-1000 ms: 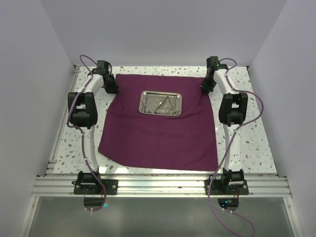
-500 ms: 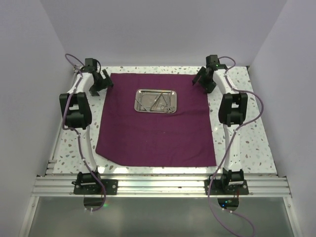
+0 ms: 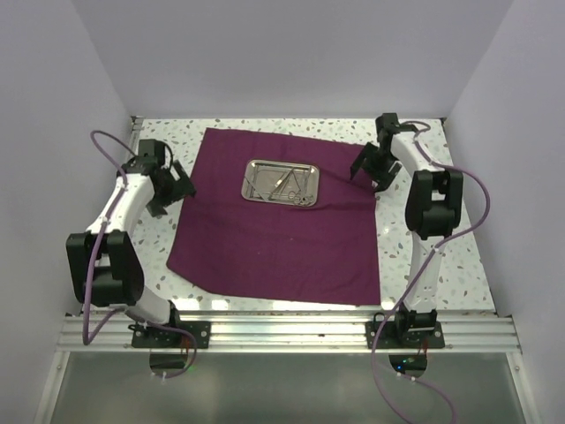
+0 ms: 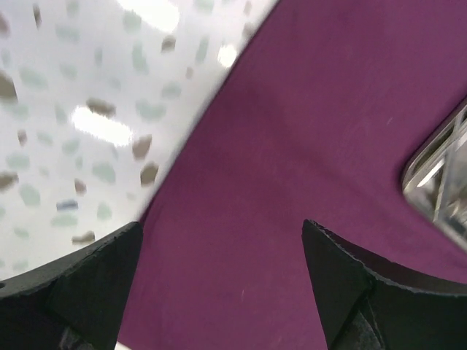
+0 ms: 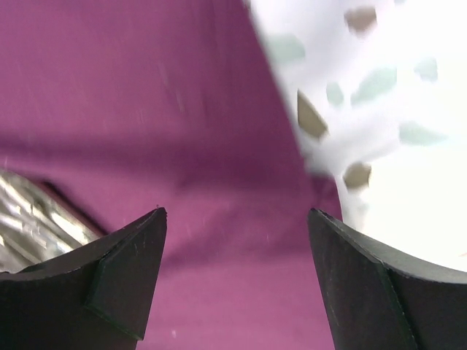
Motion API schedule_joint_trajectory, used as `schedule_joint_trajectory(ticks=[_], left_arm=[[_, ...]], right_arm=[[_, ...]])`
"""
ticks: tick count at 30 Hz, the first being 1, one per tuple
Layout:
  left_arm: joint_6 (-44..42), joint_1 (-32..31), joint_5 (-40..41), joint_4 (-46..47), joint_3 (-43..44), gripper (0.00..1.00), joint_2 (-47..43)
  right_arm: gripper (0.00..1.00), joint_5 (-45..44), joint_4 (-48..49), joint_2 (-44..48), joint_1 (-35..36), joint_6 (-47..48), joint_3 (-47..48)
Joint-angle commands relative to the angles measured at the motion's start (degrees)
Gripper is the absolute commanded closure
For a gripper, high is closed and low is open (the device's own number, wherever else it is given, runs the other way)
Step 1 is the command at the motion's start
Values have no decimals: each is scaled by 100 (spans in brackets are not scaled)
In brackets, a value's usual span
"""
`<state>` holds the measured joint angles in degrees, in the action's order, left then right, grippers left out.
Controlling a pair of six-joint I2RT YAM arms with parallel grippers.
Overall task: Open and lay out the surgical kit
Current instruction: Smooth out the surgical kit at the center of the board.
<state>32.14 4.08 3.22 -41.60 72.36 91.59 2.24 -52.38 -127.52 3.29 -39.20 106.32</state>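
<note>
The surgical kit lies opened: its plum cloth wrap [image 3: 274, 243] is spread flat on the table. A small shiny steel tray [image 3: 282, 183] with thin silver instruments sits on the cloth's far half. My left gripper [image 3: 173, 189] hovers open over the cloth's left edge. In the left wrist view the left gripper [image 4: 222, 224] holds nothing, with cloth [image 4: 328, 109] below and a tray corner [image 4: 441, 179] at the right. My right gripper [image 3: 371, 168] hovers open over the cloth's right edge. In its wrist view the right gripper [image 5: 237, 211] is empty above the cloth [image 5: 146, 87].
The speckled white tabletop [image 3: 446, 238] shows on both sides of the cloth. White walls close in the left, right and back. An aluminium rail [image 3: 291, 331] with both arm bases runs along the near edge.
Both grippers have opened and let go of the cloth's far corners. They have drawn back along its side edges, the left arm swinging outward. The cloth and tray shifted slightly left.
</note>
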Motion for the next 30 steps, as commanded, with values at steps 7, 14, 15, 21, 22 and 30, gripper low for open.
schedule_joint_trajectory(ticks=[7, 14, 15, 21, 22, 30], left_arm=[[618, -109, -23, -1025, -1925, 10, -1520], [715, -109, 90, -1324, -2884, 13, -2171], [715, -109, 178, -1307, -3007, 14, -2207], [917, -135, 398, -1000, -3368, 32, -2426], [934, -126, 451, -920, -3386, 35, -2409], [1373, -109, 337, -1139, -3158, 46, -2172]], right_arm=[[18, 119, -1029, 850, -30, 527, -40], [18, 163, -1037, 1028, -30, 545, -270], [18, 224, -1011, 1002, -30, 510, -253], [20, 374, -993, 756, -13, 457, -130], [20, 374, -1002, 747, -13, 457, -129], [22, 426, -994, 703, -4, 457, -86]])
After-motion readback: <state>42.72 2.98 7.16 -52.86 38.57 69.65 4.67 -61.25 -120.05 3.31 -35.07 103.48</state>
